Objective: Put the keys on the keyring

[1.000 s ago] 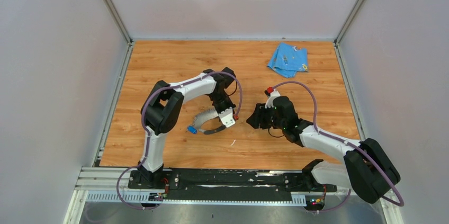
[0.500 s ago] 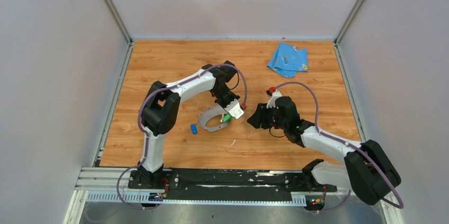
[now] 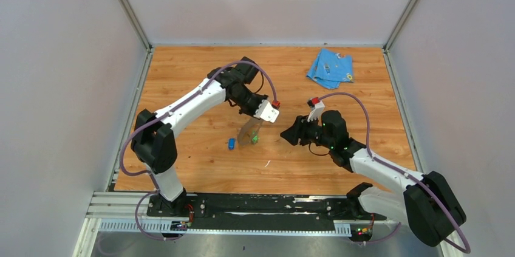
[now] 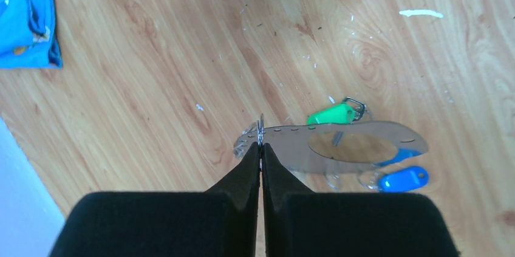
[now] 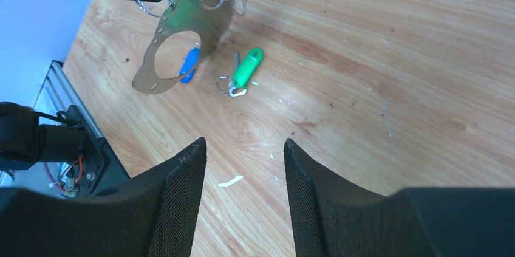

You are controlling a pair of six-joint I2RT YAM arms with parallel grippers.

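My left gripper [image 4: 260, 147] is shut on a thin wire loop at one end of the keyring [image 4: 291, 150], a flat grey oval band with small holes. The keyring [image 5: 194, 14] hangs tilted in the air above the table, with small rings at its upper end. The green key [image 4: 331, 113] lies on the wood below it, also visible as the green key [image 5: 247, 67]. The blue key [image 4: 402, 179] lies close by on the table. My right gripper [image 5: 243, 144] is open with nothing between its fingers, right of the keys [image 3: 254, 139].
A light-blue cloth [image 3: 330, 67] lies at the back right of the wooden table [image 3: 182, 75]. A small white scrap [image 3: 266, 163] lies near the front. Grey walls enclose the table on three sides.
My left arm has lifted the keyring off the table, almost straight up. The green key now lies on the wood. The right gripper has barely moved.
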